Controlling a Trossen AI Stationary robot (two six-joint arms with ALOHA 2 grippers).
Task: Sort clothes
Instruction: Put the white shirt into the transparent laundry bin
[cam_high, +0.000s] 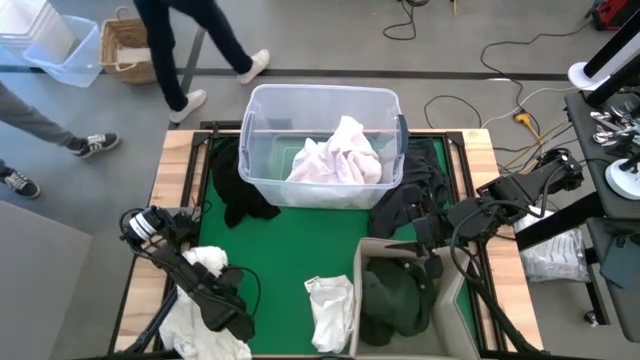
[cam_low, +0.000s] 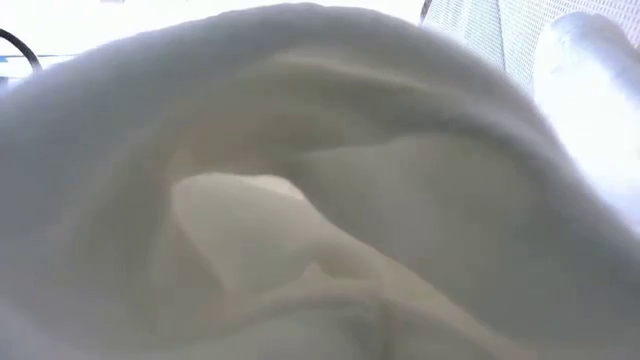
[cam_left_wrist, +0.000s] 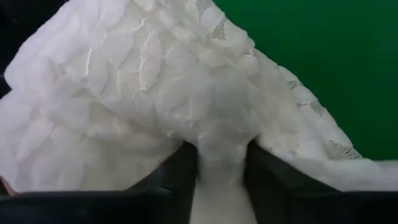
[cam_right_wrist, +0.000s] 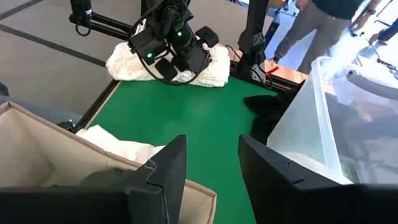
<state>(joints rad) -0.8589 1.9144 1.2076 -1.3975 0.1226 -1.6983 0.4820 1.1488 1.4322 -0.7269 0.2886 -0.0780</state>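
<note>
A white crinkled garment (cam_left_wrist: 124, 93) lies bunched at the near left corner of the green mat (cam_high: 280, 255), and my left gripper (cam_left_wrist: 221, 180) is down on it, shut on a ridge of its cloth. A second white garment (cam_high: 330, 312) lies on the mat beside the beige box (cam_high: 362, 262), which holds a dark green garment (cam_high: 395, 300). A pale pink-white bundle of cloth lies in the right part of the clear tub (cam_high: 262, 110). Dark clothes lie to the left (cam_high: 238, 190) and right (cam_high: 405, 200) of the tub. My right gripper (cam_right_wrist: 211, 165) hangs open above the box's far edge. My left gripper pinches a raised fold of the white garment (cam_left_wrist: 221, 152) between its two fingers (cam_left_wrist: 177, 180), coming from above at a steep slant. How many layers the fold has does not show. The rest of the garment lies slack on the mat around the fingers.
White cloth (cam_low: 320, 200) lies right before the low camera and fills its view. Bare green mat lies between the tub and the box. Beyond the far edge people walk on the floor (cam_high: 200, 50), near a basket (cam_high: 125, 45) and a clear bin (cam_high: 60, 50).
</note>
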